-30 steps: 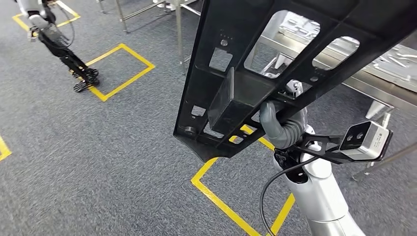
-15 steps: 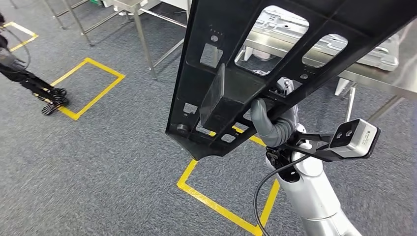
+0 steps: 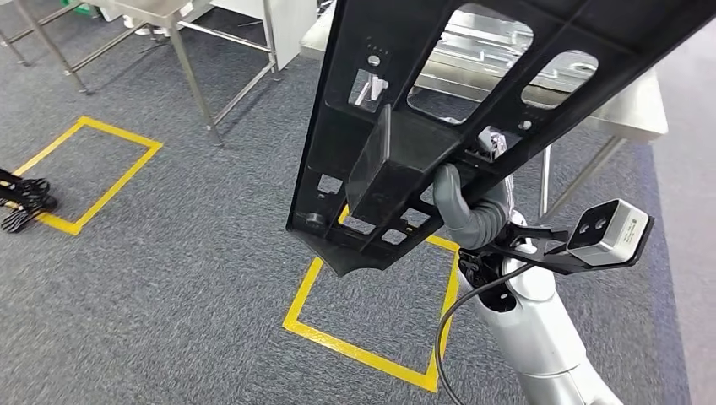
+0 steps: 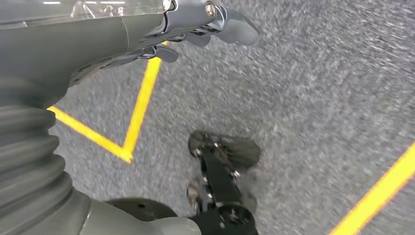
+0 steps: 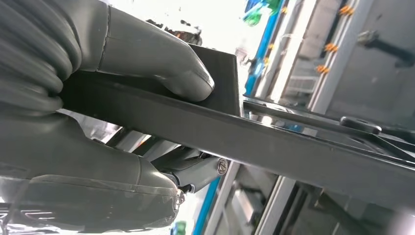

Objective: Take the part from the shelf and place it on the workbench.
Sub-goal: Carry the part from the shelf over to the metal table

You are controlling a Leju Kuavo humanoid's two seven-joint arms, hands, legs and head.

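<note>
No readable brand, label or writing is seen on any surface. The part (image 3: 473, 93), a large flat panel of matt black moulded plastic, is held up in the air in front of the camera, tilted, above the grey carpet (image 3: 169, 278). It is pierced by rounded and rectangular cut-outs, ribbed along its edges, and carries a boxy block on its underside. It is clamped by the right hand (image 3: 467, 207): in the right wrist view the smooth grey thumb (image 5: 161, 68) is pressed on one face of the panel's edge (image 5: 274, 142) and the darker fingers are closed under the other. A ribbed grey cover is seen at the wrist, above a glossy silver arm (image 3: 540, 337) with a black cable.

Beyond the part, a metal tabletop (image 3: 625, 105) on thin steel legs is seen, with pale silvery pressed pieces lying on it. Yellow tape rectangles (image 3: 371, 350) are marked on the coarse carpet.

The left hand (image 4: 195, 29) is hung over the floor, its fingers loosely apart and nothing held.
</note>
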